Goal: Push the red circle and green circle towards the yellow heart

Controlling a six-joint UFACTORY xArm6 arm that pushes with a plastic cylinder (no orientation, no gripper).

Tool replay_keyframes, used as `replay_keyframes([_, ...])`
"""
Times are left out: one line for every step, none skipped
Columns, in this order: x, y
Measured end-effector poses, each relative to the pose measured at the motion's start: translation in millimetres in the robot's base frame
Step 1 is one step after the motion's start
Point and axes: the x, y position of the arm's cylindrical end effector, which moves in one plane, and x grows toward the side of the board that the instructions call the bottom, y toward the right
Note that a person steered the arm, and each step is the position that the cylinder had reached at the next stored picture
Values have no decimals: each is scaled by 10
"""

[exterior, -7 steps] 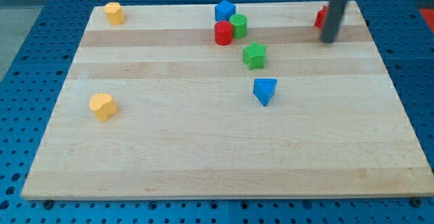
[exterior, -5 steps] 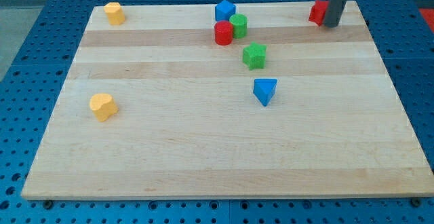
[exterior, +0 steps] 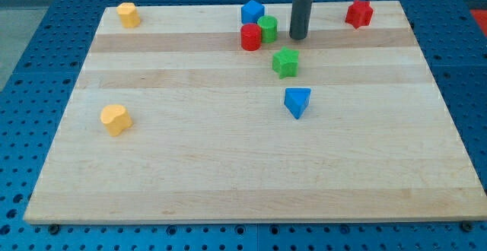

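The red circle (exterior: 250,36) and the green circle (exterior: 267,29) sit touching each other near the view's top centre. The yellow heart (exterior: 116,119) lies far off at the view's left, lower down. My tip (exterior: 297,37) stands just to the right of the green circle, a small gap apart, and above the green star (exterior: 285,62).
A blue block (exterior: 252,12) sits just above the two circles. A blue triangle (exterior: 297,102) lies below the green star. A red star block (exterior: 358,13) is at the top right, a yellow block (exterior: 128,14) at the top left. The wooden board (exterior: 228,175) holds them all.
My tip has moved left along the top of the board, from beside the red star block to just right of the green circle. Only the red star block has moved, slightly up and left.
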Motion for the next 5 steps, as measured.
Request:
replay_keyframes([-81,-59])
replay_keyframes([-175,63])
replay_keyframes([-364,-307])
replay_keyframes([-84,-884])
replay_keyframes([353,-989])
